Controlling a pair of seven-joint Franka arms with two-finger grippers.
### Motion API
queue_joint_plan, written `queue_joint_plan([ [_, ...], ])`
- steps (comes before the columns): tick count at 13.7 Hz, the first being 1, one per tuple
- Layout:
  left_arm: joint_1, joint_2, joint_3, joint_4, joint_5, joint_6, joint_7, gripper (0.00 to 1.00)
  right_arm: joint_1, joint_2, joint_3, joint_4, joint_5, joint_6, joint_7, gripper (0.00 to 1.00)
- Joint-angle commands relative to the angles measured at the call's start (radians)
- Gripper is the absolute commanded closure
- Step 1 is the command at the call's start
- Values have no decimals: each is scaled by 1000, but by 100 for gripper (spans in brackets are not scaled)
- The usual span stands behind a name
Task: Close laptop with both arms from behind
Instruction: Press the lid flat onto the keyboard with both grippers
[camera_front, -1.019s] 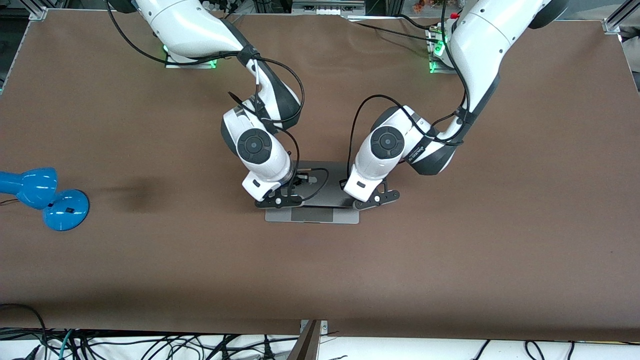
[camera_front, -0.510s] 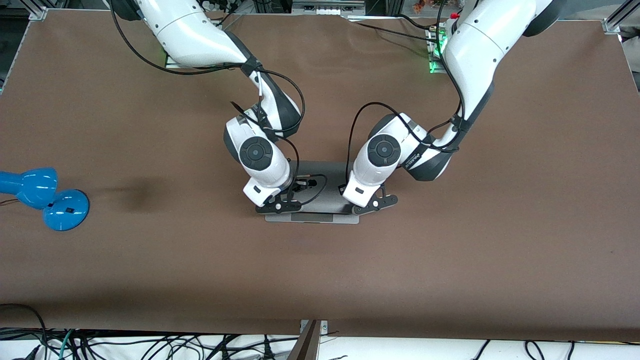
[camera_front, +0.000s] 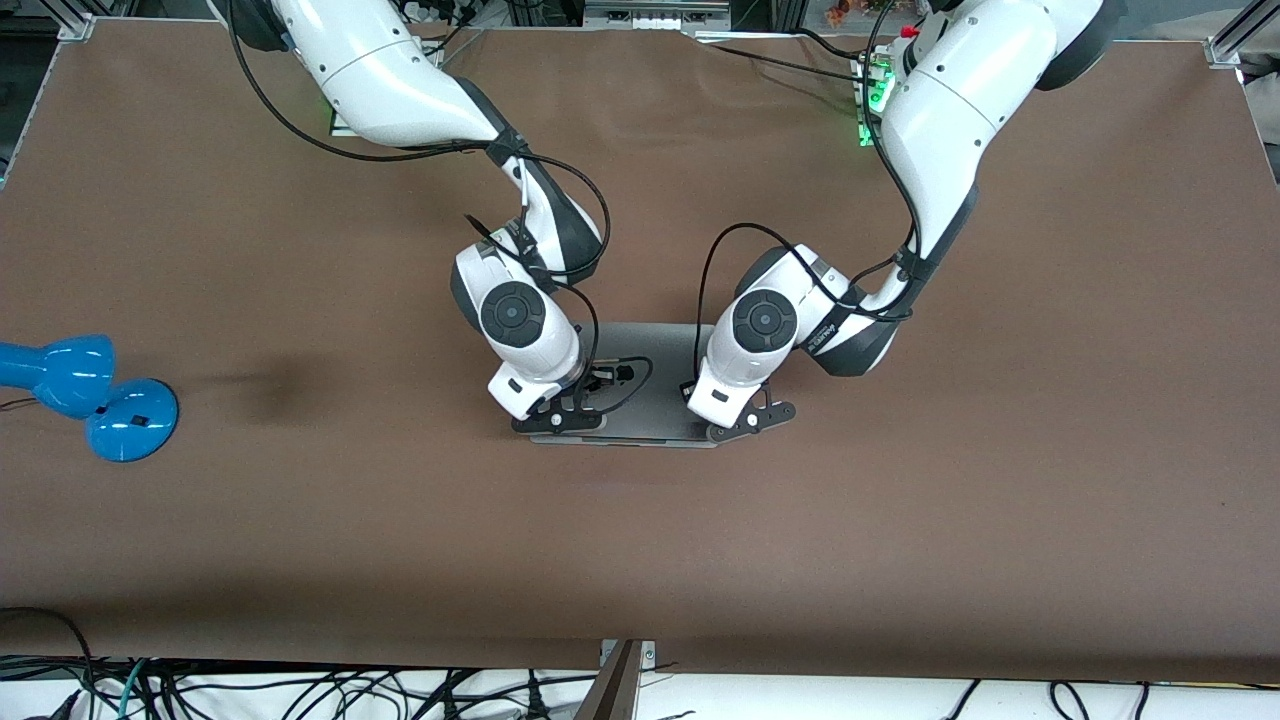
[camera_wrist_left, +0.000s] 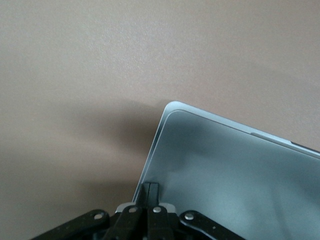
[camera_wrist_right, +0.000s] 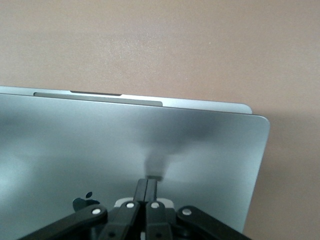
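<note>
The silver-grey laptop lies mid-table with its lid almost flat on its base. Only a thin strip of the base shows along the edge nearest the front camera. My right gripper is shut, its tips pressing on the lid close to the dark apple logo; it shows shut in the right wrist view. My left gripper is shut, its tips pressing on the lid by its corner at the left arm's end; it shows shut in the left wrist view. Screen and keyboard are hidden.
A blue desk lamp lies at the table's edge toward the right arm's end. The brown table is bare around the laptop. Loose cables hang along the table's edge nearest the front camera.
Both grippers have moved down and toward the front camera, pushing the lid down. The strip of base with the trackpad has shrunk to a thin edge.
</note>
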Motion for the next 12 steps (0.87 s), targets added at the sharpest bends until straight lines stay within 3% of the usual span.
queue_joint_plan([
  [1,-22,40,13,57,37,-24,-23,100,-2,32,-2,-2,-15,64,-27,100],
  [12,-26,72,13,77,51,-22,-33,100,-2,72,-12,-2,-35,126,-30,100],
])
